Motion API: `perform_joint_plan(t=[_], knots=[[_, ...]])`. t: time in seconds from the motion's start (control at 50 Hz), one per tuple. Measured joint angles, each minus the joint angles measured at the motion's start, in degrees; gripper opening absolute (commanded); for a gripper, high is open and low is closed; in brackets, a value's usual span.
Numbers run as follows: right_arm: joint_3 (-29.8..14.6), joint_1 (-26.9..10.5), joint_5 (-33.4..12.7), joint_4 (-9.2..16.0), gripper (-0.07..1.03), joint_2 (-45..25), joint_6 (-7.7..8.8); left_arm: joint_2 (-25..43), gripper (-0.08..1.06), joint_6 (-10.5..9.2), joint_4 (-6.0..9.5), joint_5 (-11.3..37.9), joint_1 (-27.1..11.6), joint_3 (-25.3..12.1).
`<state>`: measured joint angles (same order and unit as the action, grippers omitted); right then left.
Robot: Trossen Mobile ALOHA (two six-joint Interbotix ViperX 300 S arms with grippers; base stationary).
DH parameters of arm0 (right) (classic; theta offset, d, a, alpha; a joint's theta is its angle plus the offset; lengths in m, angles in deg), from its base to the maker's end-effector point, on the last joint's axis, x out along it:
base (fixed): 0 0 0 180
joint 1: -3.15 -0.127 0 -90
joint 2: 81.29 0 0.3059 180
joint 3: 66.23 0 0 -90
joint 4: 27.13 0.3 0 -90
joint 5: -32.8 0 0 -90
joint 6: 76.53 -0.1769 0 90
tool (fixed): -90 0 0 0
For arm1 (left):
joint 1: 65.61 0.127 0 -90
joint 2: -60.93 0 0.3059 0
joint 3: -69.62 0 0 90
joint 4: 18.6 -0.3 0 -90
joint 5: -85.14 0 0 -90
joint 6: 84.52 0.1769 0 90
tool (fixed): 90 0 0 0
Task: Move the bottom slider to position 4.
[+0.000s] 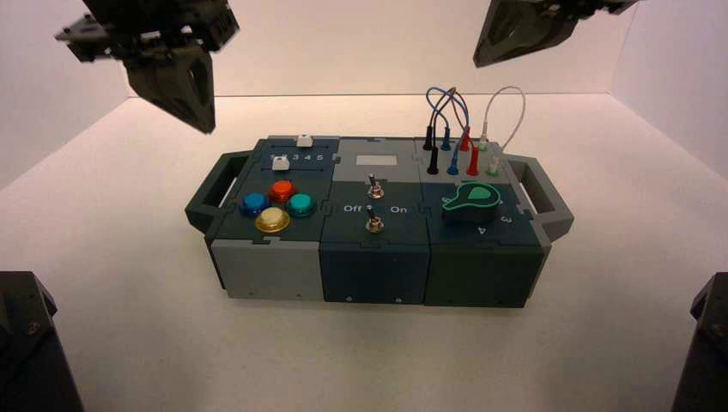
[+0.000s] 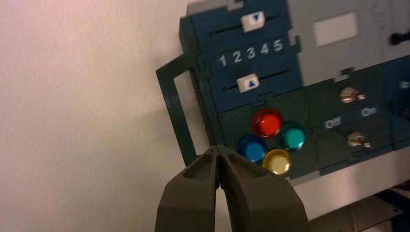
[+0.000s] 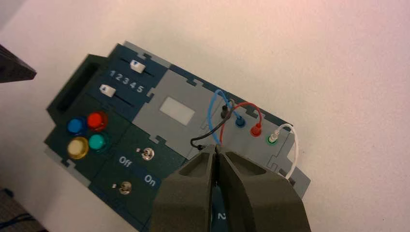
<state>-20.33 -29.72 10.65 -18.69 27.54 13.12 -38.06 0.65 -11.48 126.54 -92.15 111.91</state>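
Above the box's left end hangs the left claw (image 1: 185,81), pinched shut and empty; the bottom slider (image 2: 248,83) lies toward its 1 o'clock in the left wrist view, its track running along the digits, under 2–3, short of position 4 (image 2: 264,48). Right claw (image 3: 216,152), also closed, hovers farther off.

One box (image 1: 369,249) is seen, with two side handles (image 1: 209,190), and on it two white slider knobs are counted: the bottom slider (image 2: 248,83) and its twin (image 2: 253,21) beyond the numeral row, in which five digits are printed, position 4 (image 2: 264,48) among them. Four round buttons are counted, one each in red (image 2: 267,123), blue (image 2: 252,148), teal (image 2: 292,137) and yellow (image 2: 276,161), along with two toggle switches (image 1: 373,183) and one green dial (image 1: 470,200). Two grippers are seen, left (image 2: 218,149) and right (image 3: 216,147).
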Motion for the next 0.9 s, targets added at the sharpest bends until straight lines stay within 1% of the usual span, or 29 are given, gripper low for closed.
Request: perform_joint_plan(t=[0.28, 0.34, 0.46, 0.56, 0.7, 0.9], knots=[[-0.18, -0.09, 1.05, 0.0, -0.03, -1.93, 0.0, 2.99, -0.03, 0.0, 0.18, -2.64, 0.0, -0.18], [-0.35, -0.09, 1.49, 0.09, -0.03, -2.55, 0.0, 5.54, -0.03, -0.09, 0.18, -3.69, 0.18, -0.97], [-0.44, -0.53, 1.58, 0.09, -0.03, -3.69, 0.0, 10.46, -0.03, 0.0, 0.18, -4.31, 0.09, -3.43], [-0.7, -0.88, 1.49, 0.26, -0.03, -4.22, 0.0, 13.97, -0.03, 0.0, 0.26, -4.66, 0.09, -4.66], [-0.79, -0.97, 1.49, 0.44, -0.03, -4.39, 0.0, 16.61, -0.03, 0.0, 0.26, -5.54, -0.53, -5.8], [-1.05, -1.58, 1.58, 0.44, -0.03, -4.75, 0.0, 18.54, -0.03, 0.18, 0.26, -6.5, -0.7, -6.77]])
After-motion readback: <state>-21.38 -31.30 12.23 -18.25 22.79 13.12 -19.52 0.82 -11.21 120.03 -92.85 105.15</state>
